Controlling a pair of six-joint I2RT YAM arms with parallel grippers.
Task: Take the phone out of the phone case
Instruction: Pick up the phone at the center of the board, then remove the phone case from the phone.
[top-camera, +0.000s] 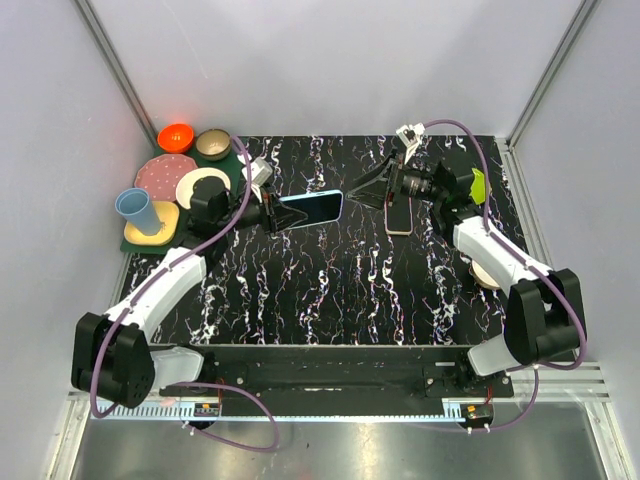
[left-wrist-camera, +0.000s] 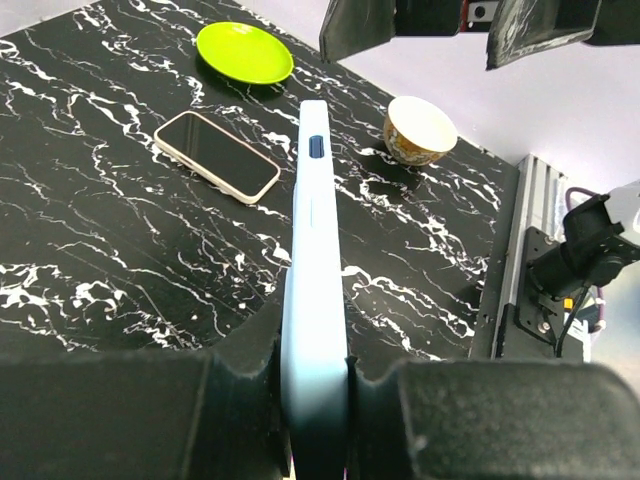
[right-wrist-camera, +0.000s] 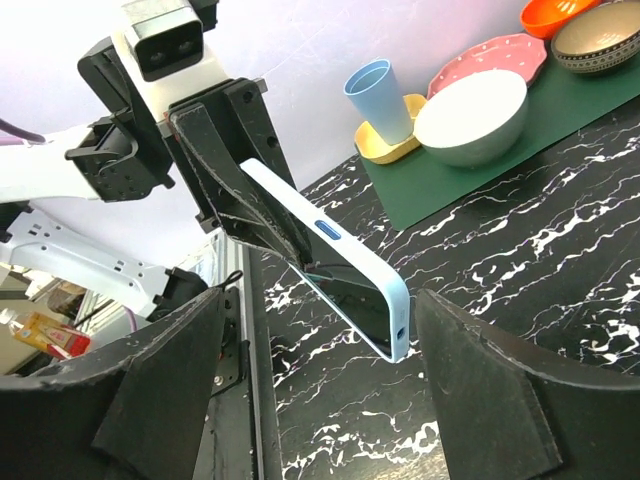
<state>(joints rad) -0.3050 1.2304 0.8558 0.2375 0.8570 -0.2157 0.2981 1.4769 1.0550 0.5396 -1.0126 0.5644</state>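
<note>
1. The left gripper is pinched tight on one end of the light-blue phone case and holds it on edge above the black marbled table.
2. From the left wrist view, the case juts straight out from between the fingers, narrow side up, with a dark-blue side button near its far end.
3. From the right wrist view, the broad face of the case looks dark inside its blue rim. Whether a phone sits in it cannot be told.
4. The right gripper is just off the free end of the case, its jaws spread wide and nothing clasped between them. The two fingers frame that end without touching it.
5. A cream-edged phone with a dark screen lies flat on the table beyond the free end of the case, beneath the right gripper.
6. Farther past that same end are a lime-green plate and a small patterned bowl.
7. Behind the gripped end of the case is a dark-green mat carrying an orange bowl, a tan bowl, a pink plate, a white bowl and a blue cup on a yellow dish.
</note>
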